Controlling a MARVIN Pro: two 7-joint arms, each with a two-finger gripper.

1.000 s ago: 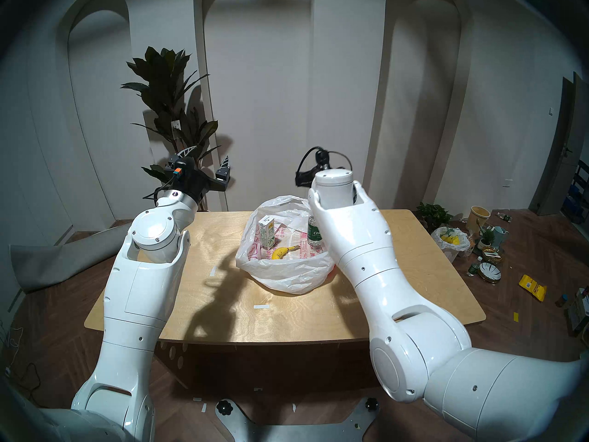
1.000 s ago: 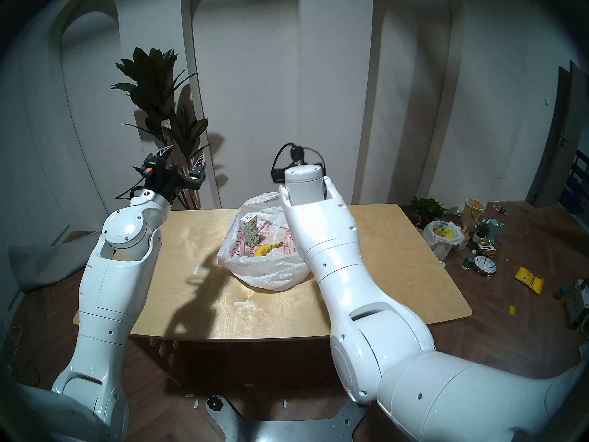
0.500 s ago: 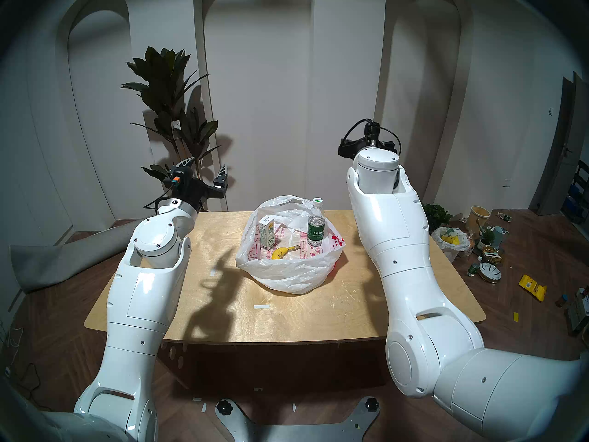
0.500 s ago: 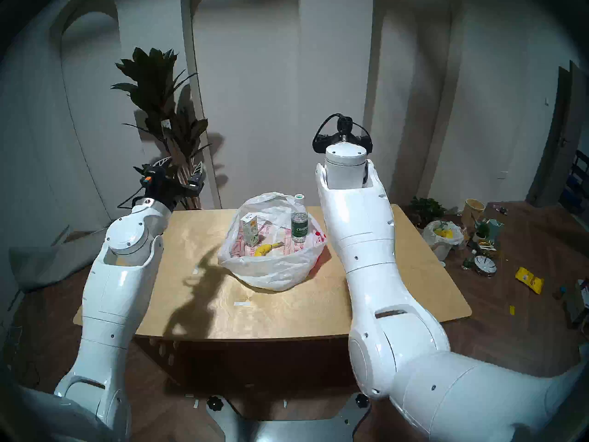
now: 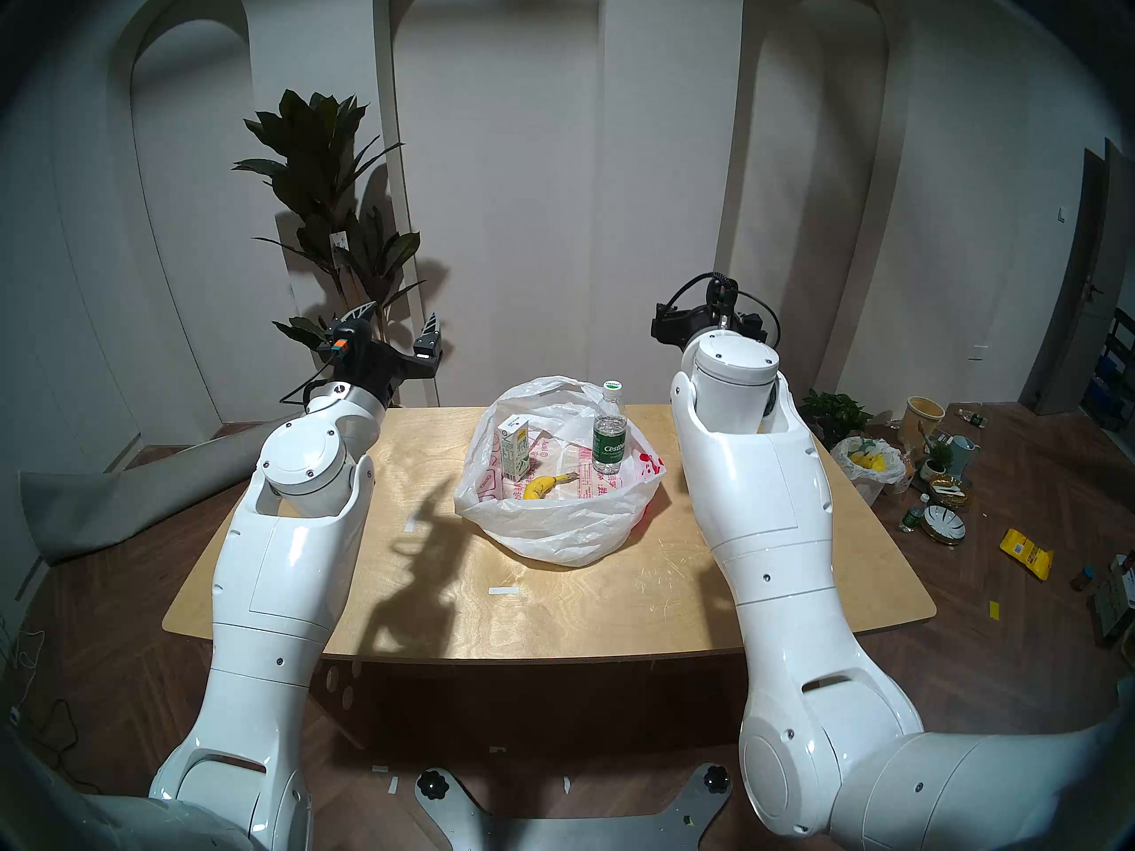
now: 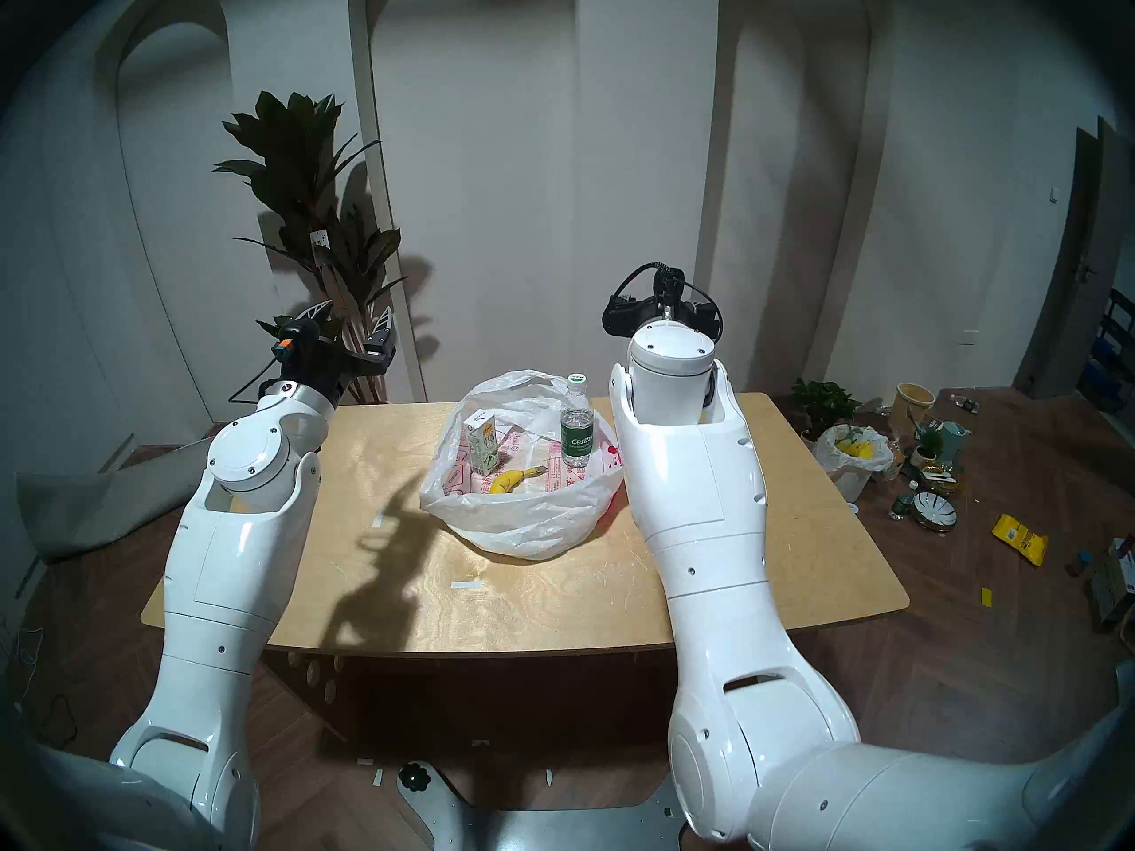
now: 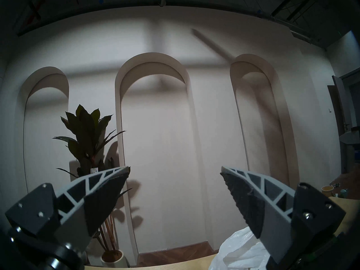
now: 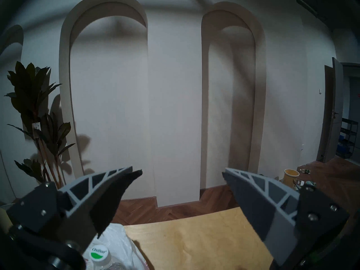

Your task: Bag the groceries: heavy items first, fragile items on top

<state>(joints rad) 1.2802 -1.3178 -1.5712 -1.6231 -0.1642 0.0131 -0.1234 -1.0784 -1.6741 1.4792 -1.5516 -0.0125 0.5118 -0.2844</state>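
On the pale wooden tabletop (image 5: 553,610) sits the crinkly translucent white plastic bag with red print (image 5: 553,533), its mouth spread wide. Inside it, the small white-green drink carton (image 5: 513,446) and the clear green-labelled water bottle (image 5: 609,429) stand upright, with the curved yellow banana (image 5: 543,485) lying between them. The left tool (image 7: 174,171) and right tool (image 8: 182,171) hover raised at either side, both spread wide and holding nothing

you've got a crinkly translucent plastic bag (image 5: 553,524), clear plastic water bottle (image 5: 609,429), matt pale plywood desk (image 5: 553,610), glossy white arm shells (image 5: 774,524), rough black claw pads (image 7: 243,201).
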